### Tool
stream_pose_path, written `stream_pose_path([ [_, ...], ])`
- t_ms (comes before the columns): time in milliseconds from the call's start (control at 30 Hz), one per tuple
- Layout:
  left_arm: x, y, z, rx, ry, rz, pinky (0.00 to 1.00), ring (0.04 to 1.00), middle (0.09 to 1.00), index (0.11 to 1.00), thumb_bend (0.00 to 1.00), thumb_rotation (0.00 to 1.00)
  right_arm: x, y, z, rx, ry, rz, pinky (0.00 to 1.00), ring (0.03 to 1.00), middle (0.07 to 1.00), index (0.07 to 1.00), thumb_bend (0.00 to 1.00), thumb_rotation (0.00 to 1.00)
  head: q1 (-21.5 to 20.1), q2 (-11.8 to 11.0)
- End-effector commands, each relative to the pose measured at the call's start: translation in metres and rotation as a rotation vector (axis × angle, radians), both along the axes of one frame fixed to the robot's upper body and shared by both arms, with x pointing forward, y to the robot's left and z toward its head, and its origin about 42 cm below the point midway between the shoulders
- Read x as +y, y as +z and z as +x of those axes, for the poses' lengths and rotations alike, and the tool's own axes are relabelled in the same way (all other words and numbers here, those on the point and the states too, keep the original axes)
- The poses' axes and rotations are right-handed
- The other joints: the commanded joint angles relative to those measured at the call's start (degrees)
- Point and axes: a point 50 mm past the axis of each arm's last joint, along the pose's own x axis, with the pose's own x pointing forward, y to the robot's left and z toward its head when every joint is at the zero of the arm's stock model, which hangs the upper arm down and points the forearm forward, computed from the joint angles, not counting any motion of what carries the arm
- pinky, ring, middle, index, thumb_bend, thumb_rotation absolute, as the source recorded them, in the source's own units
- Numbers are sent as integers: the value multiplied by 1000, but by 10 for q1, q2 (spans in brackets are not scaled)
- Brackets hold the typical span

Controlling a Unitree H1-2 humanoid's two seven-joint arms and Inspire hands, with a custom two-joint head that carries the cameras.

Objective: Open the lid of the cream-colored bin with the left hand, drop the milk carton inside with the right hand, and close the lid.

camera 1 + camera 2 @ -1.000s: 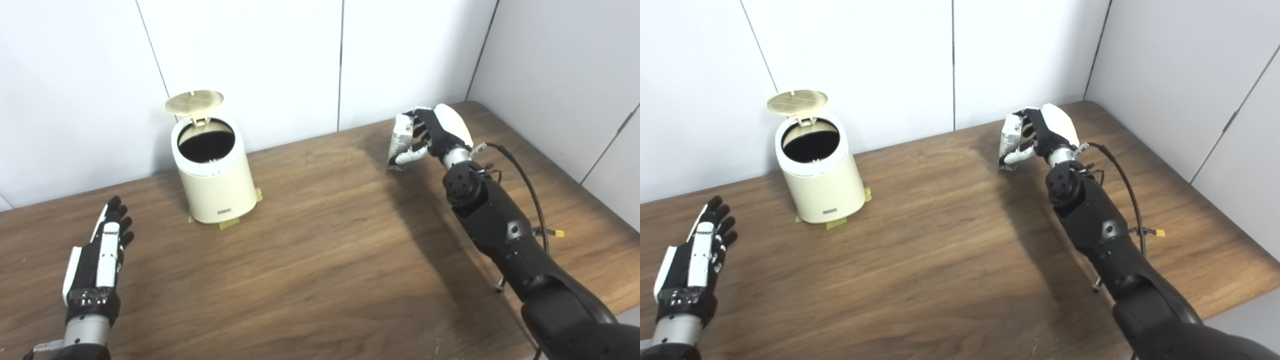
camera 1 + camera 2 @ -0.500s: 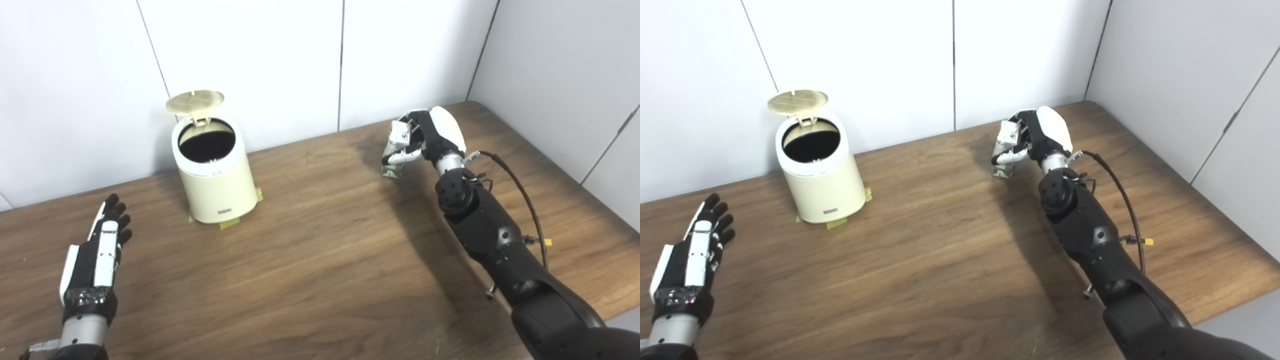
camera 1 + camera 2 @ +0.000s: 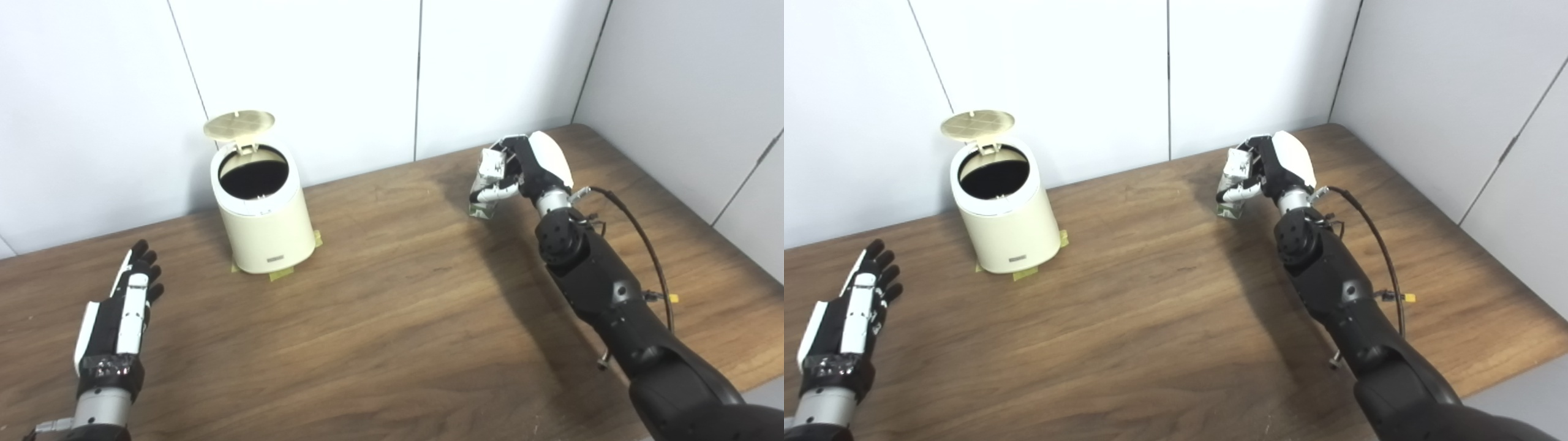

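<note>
The cream-colored bin (image 3: pixel 262 211) stands on the far left part of the wooden bench (image 3: pixel 392 306), close to the white wall panels. Its round lid (image 3: pixel 239 124) is tipped up on the hinge at the far side, and the dark inside of the bin shows through the open mouth. Strips of yellowish tape (image 3: pixel 280 274) lie under the bin's base at its near edge and right side.

The right robot hand (image 3: pixel 527 168) is at the far right of the bench, well apart from the bin. Its fingers (image 3: pixel 490 195) are wrapped around the milk carton (image 3: pixel 487 184), which it holds roughly upright; whether the carton's bottom touches the wood cannot be told. A black cable (image 3: pixel 637 239) loops along the right forearm.

The left robot hand (image 3: pixel 119 315) is at the near left, above the bench, empty, with its fingers stretched out flat and slightly apart, pointing toward the far wall. It is near the bin but not touching it.
</note>
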Motion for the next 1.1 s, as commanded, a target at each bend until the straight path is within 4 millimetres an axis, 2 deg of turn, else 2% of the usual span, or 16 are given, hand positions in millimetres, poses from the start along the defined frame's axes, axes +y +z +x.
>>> stream_pose_path([
  [0,-3,18,5,-72,-5,-4,953,969,975,995,406,967,2,40,6,-146,33,-28,463,446,510,474,519,0,1,1],
  [267,-9,17,3,-69,-5,4,940,953,968,991,405,954,44,77,-12,-267,171,-79,424,422,500,506,518,0,21,3],
  [400,-12,15,3,-74,-9,15,949,958,973,998,390,986,68,93,-18,-312,242,-87,415,416,501,507,518,0,44,6],
  [533,-16,12,0,-66,3,13,922,943,960,985,442,979,93,109,-23,-357,313,-58,416,424,491,503,520,0,70,7],
  [633,-19,11,-2,-65,0,20,917,943,959,984,455,979,107,118,-23,-379,360,-58,393,417,492,506,520,0,94,8],
  [800,-25,10,-4,-52,7,35,910,948,955,972,477,978,146,138,-26,-437,460,-40,407,417,475,506,521,0,134,9],
  [933,-30,9,-5,-51,9,29,923,953,956,967,485,979,175,147,-23,-458,524,-23,373,409,479,511,519,0,155,9],
  [1067,-36,5,-7,-48,10,27,944,952,956,962,532,974,200,156,-15,-467,608,-33,373,407,484,517,518,0,191,7],
])
